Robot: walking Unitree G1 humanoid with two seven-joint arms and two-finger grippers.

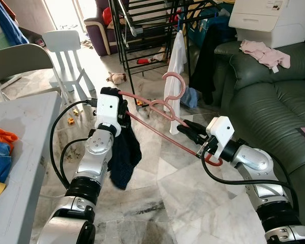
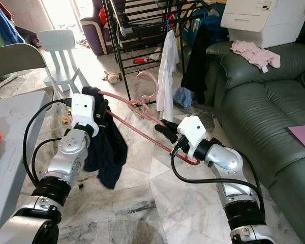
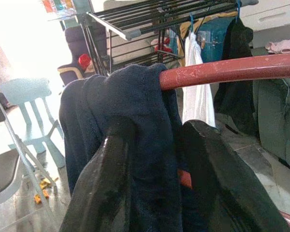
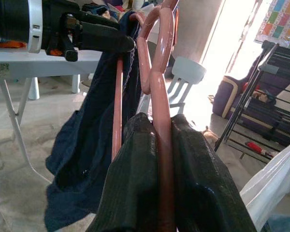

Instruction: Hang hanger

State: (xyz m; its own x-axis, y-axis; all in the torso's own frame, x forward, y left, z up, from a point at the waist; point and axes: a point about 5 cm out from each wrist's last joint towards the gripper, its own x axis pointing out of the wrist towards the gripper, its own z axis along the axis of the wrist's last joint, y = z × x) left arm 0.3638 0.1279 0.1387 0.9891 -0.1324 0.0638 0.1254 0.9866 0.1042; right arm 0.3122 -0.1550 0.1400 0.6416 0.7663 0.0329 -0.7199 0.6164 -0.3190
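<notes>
In front of the black drying rack [image 1: 142, 20], one pink hanger [image 1: 157, 109] was held level above the marble floor [image 1: 168, 203], spanning the gap between the robot's two hands. The left hand [image 1: 117, 109] was closed around one end of the hanger, where a single dark navy garment [image 1: 123, 157] was draped over the bar; in the left wrist view the two black fingers [image 3: 106, 193] pressed on the navy cloth with the hanger bar [image 3: 232, 70] running out past them. The right hand [image 1: 190, 133] was clamped on the opposite end, its two fingers [image 4: 135, 188] squeezing the pink bar [image 4: 162, 145] between them. The hanger's hook [image 1: 174, 84] curved upward toward the rack but stayed apart from it.

On the rack hung two garments: one white shirt [image 1: 177, 76] and one black piece [image 1: 207, 56]. A green leather sofa [image 1: 264, 96] stood to the right of the rack, with one pink cloth [image 1: 264, 52] on its backrest. To the left of the rack stood one small white chair [image 1: 66, 56] and one grey chair [image 1: 18, 63]. One grey table [image 1: 20, 147] sat nearer the robot on that same side, carrying orange and blue cloths [image 1: 0, 147]. One stuffed toy [image 1: 116, 77] lay on the floor near the rack's foot.
</notes>
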